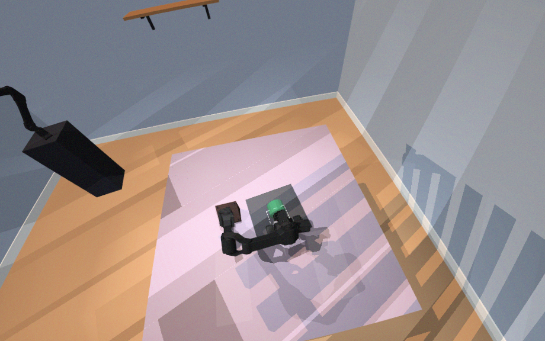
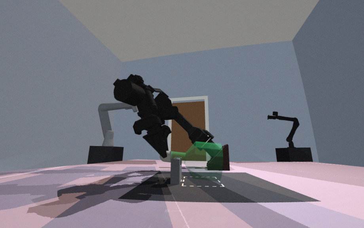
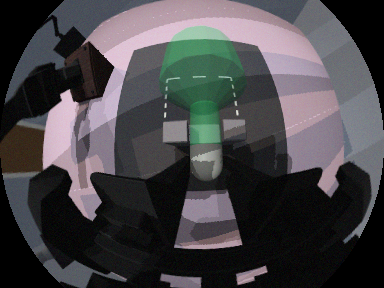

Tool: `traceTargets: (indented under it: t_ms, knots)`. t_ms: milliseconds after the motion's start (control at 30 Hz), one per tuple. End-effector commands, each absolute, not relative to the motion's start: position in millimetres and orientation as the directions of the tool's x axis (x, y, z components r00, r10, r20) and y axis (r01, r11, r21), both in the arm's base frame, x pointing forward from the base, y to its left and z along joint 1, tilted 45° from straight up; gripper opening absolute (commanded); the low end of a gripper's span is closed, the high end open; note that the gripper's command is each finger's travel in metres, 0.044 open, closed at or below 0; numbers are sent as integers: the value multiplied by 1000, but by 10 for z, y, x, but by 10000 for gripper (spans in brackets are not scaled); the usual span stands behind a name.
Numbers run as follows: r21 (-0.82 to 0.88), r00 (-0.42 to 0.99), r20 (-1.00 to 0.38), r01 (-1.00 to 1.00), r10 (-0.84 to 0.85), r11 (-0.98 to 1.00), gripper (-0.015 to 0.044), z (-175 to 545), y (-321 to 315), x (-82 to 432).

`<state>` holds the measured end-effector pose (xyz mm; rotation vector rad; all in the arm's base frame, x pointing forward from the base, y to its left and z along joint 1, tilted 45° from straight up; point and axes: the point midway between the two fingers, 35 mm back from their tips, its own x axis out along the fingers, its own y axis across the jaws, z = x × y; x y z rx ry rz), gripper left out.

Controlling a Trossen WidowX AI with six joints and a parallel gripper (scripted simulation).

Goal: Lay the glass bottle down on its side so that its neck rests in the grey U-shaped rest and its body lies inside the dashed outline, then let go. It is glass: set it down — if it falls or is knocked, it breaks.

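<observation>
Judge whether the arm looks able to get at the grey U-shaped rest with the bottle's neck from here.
Probably yes: the gripper holds the bottle by its pale end, neck lined up over the gap of the rest, nothing visibly between.

Blocked at the bottle's neck end by the upright grey U-shaped rest point(image 2: 175, 171) point(image 3: 175, 132), one prong on either side of the neck. Open above the flat dark-grey square mat point(image 2: 257, 187) point(image 3: 137, 100) beyond the rest. Obstructed beside the mat by the reddish-brown block-shaped arm base point(image 1: 237, 216) point(image 2: 226, 158) point(image 3: 90, 55).
</observation>
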<state>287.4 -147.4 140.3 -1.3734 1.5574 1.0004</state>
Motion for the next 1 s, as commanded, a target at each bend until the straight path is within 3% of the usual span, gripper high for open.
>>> traceTargets:
  t_ms: [0,967]
  knots:
    - [48,-77,-934,-995,-348,91,122,1375,-1465,2882]
    - [46,-78,-927,-994,-367,97,122,1334,-1491,2877]
